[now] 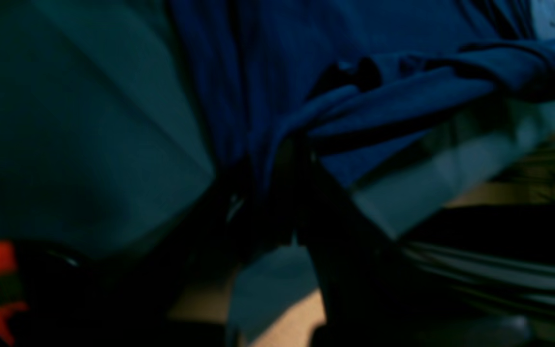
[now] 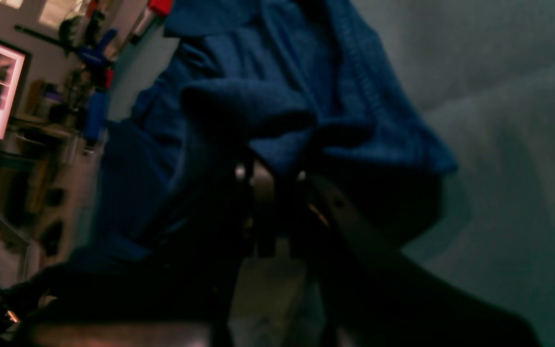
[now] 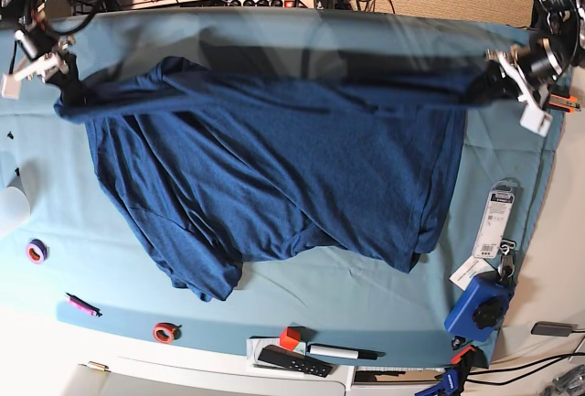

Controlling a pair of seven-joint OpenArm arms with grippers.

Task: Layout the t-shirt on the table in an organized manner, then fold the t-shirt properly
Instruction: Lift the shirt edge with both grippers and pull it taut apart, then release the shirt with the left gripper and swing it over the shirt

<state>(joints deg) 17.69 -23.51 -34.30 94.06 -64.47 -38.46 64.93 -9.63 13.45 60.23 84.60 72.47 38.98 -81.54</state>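
The dark navy t-shirt [image 3: 274, 167] is stretched wide across the table [image 3: 521, 176]. Its far edge is pulled taut between my two grippers and the rest drapes toward the near side. On the right of the base view, my left gripper [image 3: 483, 87] is shut on one end of that edge. On the left, my right gripper [image 3: 69, 94] is shut on the other end. In the left wrist view, bunched t-shirt [image 1: 403, 96] runs out of the shut left gripper [image 1: 282, 164] over the table [image 1: 65, 120]. In the right wrist view, the right gripper [image 2: 272, 168] pinches a fold of the t-shirt [image 2: 268, 82] above the table [image 2: 499, 96].
Along the near edge lie a purple tape roll [image 3: 37, 251], a pink marker [image 3: 80, 305], a red tape roll [image 3: 164, 332], a red cube [image 3: 291, 338], a black remote [image 3: 292, 361] and a pen [image 3: 343, 352]. A packaged item [image 3: 496, 220] and a blue device [image 3: 480, 309] sit at the right.
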